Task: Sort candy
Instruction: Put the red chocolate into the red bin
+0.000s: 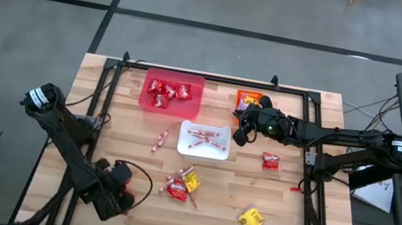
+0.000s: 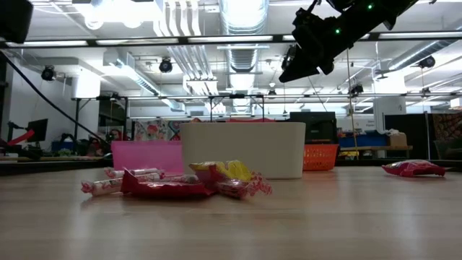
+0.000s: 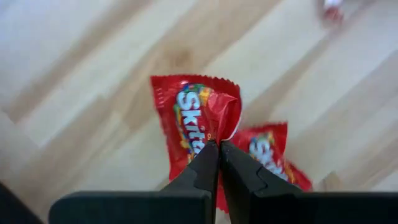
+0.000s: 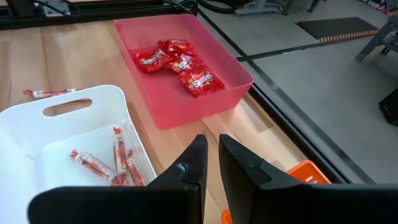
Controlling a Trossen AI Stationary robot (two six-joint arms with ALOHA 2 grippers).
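Left wrist view shows the left gripper (image 3: 219, 149) with fingers clamped on a red packet (image 3: 196, 115), lifted above another lying on the bench (image 3: 81, 74). At upper centre of the high view, the right gripper (image 1: 241, 127), fingers nearly together and empty, hovers beside the white bin (image 1: 203, 151).
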